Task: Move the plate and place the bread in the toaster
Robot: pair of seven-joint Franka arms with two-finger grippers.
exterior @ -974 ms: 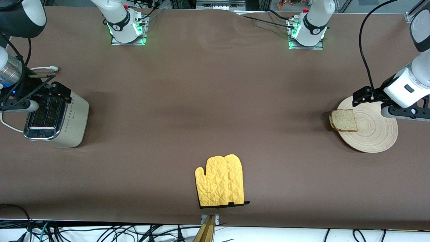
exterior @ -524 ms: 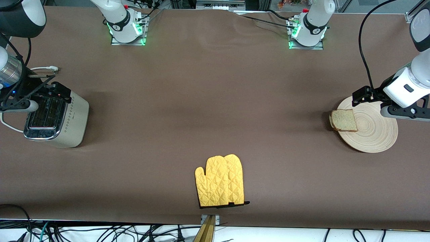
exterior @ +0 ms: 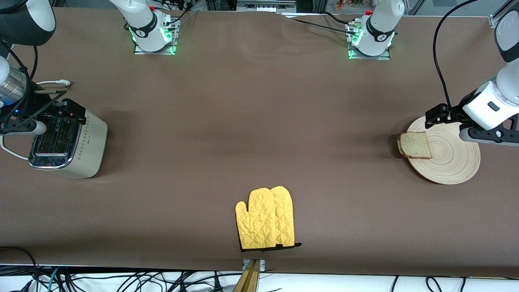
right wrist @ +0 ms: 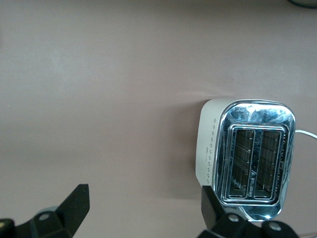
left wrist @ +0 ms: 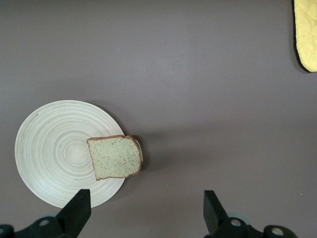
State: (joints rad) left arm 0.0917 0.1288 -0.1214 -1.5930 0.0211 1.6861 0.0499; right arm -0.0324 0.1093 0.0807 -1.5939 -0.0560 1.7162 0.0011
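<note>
Bread (exterior: 414,145) on plate (exterior: 450,158) edge (overhanging), left end effector (exterior: 440,114) released above, right end effector (exterior: 67,109) released over toaster (exterior: 67,140)

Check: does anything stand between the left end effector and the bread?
Nothing visible does. The left end effector hangs open over the plate, empty, and the bread lies uncovered on the plate's edge.

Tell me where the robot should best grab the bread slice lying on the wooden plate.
Probably from above, pinching the bread across the crust edge that overhangs the plate rim, toward the right arm's end. It lies flat, so only that overhang offers room beneath.
</note>
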